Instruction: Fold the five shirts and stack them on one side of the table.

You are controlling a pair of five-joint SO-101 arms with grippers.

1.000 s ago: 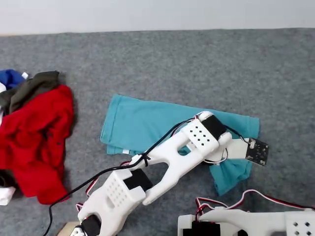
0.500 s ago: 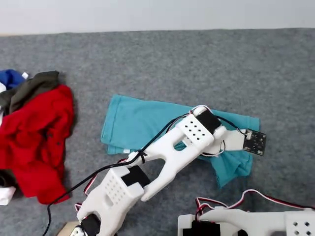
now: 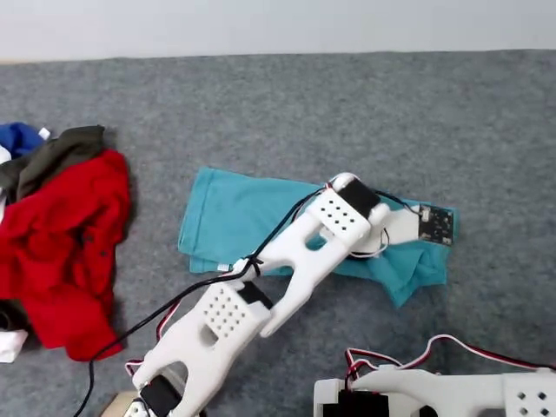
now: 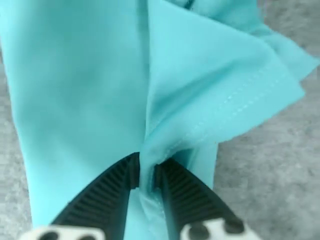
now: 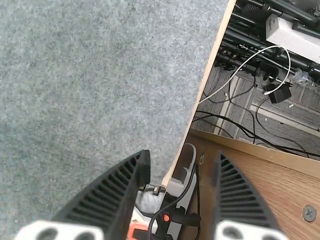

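Teal shirt (image 3: 243, 221) is the one in play, lying flat in the middle of the grey surface (image 3: 347, 113), already narrowed into a long band. Look at the left wrist view: the left claw (image 4: 146, 175) is pressed together on a ridge of the teal shirt (image 4: 75, 75), nipping the stitched hem where the cloth bunches up. That grip makes sense, I'd say, because pinching the hem lets the arm carry the whole loose end over the body of the shirt for the next fold. The left arm (image 3: 287, 269) lies stretched diagonally across the teal shirt to reach that right-hand end.

The rest of the laundry waits well apart from the teal shirt, off to its left: red shirt (image 3: 61, 234) heaped on top, olive shirt (image 3: 52, 156) and a corner of blue shirt (image 3: 17, 136) beyond it, all unfolded. Left there, probably, to keep the folding spot free.

The right claw (image 5: 181, 157) is partly open with nothing in it, parked on the near side of the teal shirt, over the edge of the surface, with cables (image 5: 250, 65) below. The right arm (image 3: 434, 391) lies low there, out of the way of the fold.

And the change: a second ago the left claw was at the teal shirt's near right corner, with a flap trailing toward the robot. Now the claw has travelled away from the robot, dragging that flap up, so far less of it pokes out on the near side
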